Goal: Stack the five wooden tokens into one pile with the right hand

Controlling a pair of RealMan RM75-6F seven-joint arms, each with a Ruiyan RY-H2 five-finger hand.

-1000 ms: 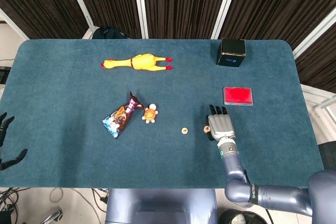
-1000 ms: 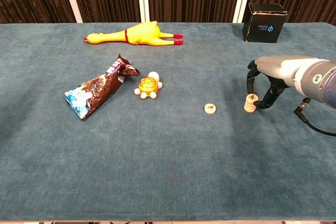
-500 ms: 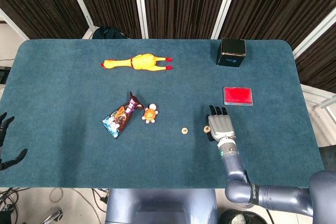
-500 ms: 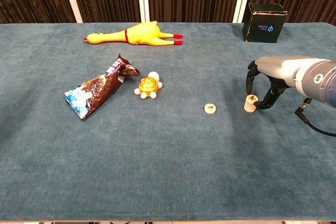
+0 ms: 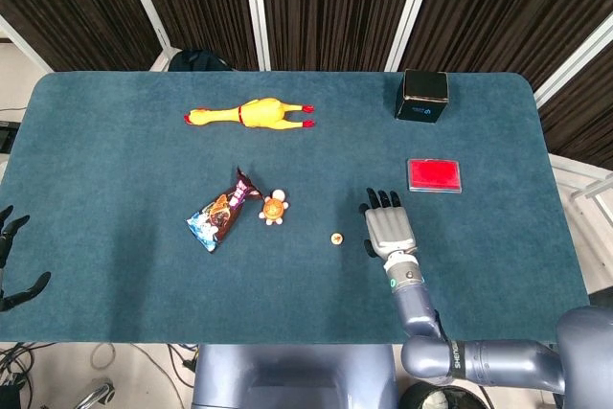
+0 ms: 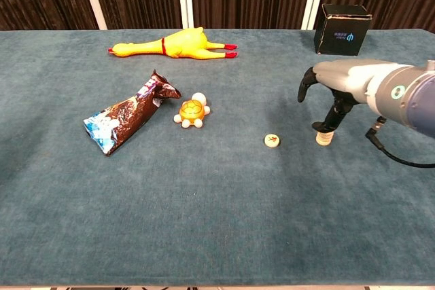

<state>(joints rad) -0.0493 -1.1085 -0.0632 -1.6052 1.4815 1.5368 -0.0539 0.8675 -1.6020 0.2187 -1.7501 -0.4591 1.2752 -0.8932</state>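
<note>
While one fingertip touches the token pile (image 6: 325,137), right hand (image 6: 334,88) spread, empty.

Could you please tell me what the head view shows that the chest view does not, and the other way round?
Only the head view shows the red pad and the left hand at the table's left edge. Only the chest view shows the token pile under the right hand; from above that hand hides it. Both show the loose token, turtle, snack bag, rubber chicken and black box.
</note>
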